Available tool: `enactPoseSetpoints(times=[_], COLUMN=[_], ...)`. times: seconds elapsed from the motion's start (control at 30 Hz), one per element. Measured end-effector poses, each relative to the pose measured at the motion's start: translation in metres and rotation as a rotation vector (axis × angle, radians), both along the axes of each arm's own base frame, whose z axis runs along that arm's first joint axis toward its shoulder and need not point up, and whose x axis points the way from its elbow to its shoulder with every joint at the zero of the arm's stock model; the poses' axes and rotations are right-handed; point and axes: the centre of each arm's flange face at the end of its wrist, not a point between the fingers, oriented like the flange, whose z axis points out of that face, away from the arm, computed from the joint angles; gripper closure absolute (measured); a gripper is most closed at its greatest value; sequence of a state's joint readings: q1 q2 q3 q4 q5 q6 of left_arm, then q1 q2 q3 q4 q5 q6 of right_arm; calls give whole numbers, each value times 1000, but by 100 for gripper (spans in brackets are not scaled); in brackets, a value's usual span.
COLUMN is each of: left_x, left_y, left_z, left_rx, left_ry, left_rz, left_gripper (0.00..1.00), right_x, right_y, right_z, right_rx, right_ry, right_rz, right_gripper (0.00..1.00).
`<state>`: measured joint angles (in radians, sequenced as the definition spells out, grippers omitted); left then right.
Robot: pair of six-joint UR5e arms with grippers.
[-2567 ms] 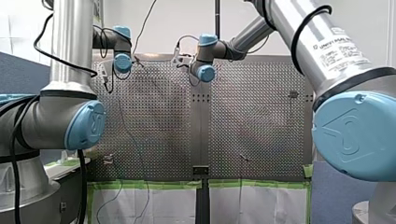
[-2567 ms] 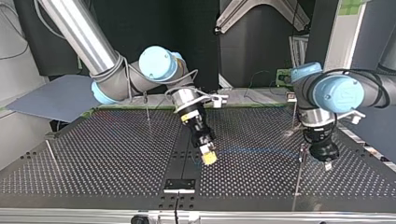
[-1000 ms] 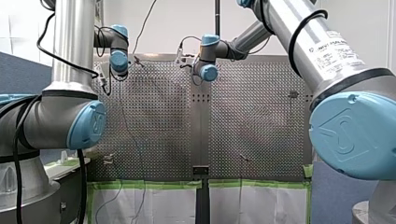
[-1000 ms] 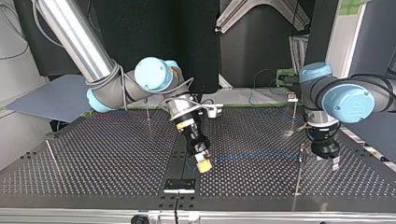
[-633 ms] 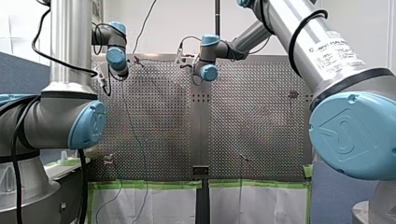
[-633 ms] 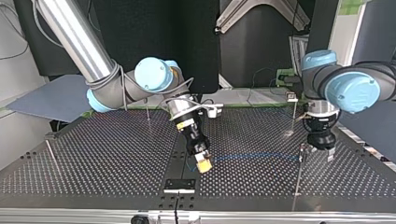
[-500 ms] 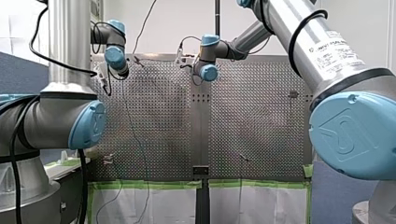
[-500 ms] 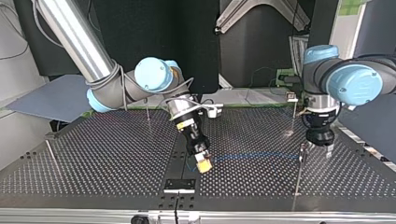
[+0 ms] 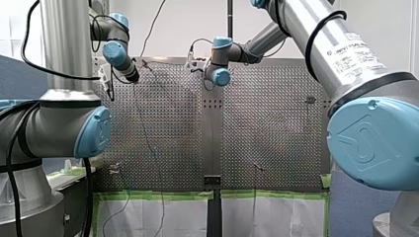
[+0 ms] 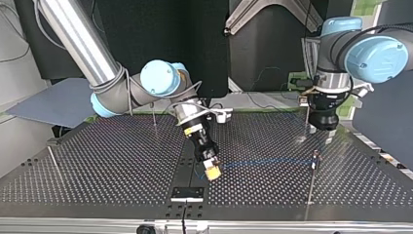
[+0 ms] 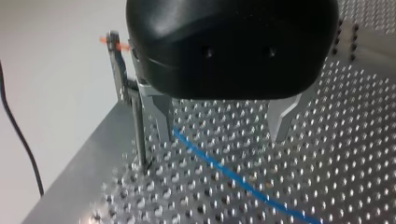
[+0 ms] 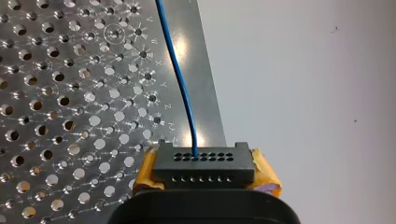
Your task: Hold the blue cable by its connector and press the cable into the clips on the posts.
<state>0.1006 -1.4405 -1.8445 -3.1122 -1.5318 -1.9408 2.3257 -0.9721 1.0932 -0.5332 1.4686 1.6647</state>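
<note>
The black connector (image 12: 204, 166) sits clamped between the yellow pads of my right gripper (image 12: 205, 175), which is shut on it. The blue cable (image 12: 180, 79) leaves the connector and runs away over the perforated plate. In the top view my right gripper (image 10: 213, 171) hangs low near the table's middle, and the cable (image 10: 263, 163) stretches to a clip (image 10: 315, 156) on a thin post. My left gripper (image 10: 323, 132) hovers above and behind that post. Its metal fingers (image 11: 161, 116) stand open, with the cable (image 11: 224, 172) passing on the plate below, untouched.
A post (image 11: 125, 93) with an orange mark stands just beside my left gripper's finger. More thin posts (image 10: 154, 114) (image 10: 53, 163) (image 10: 307, 117) rise from the perforated table (image 10: 107, 161). A black bracket (image 10: 187, 193) sits at the near edge. Green tape (image 9: 158, 195) lines the table's edge in the front view.
My left arm has lifted and drawn back from the clipped post toward the far side in the top view, its wrist turning. My right arm and the connector have shifted slightly toward the near edge.
</note>
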Motion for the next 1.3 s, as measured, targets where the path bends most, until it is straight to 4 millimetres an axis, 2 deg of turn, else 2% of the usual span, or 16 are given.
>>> enactPoseSetpoints(times=[0.13, 0.27, 0.5, 0.87, 1.1, 1.3], left_x=[-10, -17, -18, -21, -14, -16], left_y=[-4, -9, -8, -11, -17, -18], left_z=[13, 34, 56, 53, 48, 55], left_rx=[23, 65, 129, 226, 292, 352], left_ry=[-28, -101, -182, -142, -144, -169], left_rz=[-36, -77, -73, -40, -70, -67], left_gripper=[0, 0, 0, 0, 0, 0], right_x=[0, -1, -4, -5, -6, -6], right_y=[0, -1, -4, -5, -5, -6], right_z=[-1, -2, -4, -5, -6, -6], right_rx=[4, 12, 30, 37, 38, 38], right_ry=[3, 4, 1, 4, 5, 6], right_rz=[0, -13, -47, -58, -59, -59], right_gripper=[100, 100, 100, 100, 100, 100])
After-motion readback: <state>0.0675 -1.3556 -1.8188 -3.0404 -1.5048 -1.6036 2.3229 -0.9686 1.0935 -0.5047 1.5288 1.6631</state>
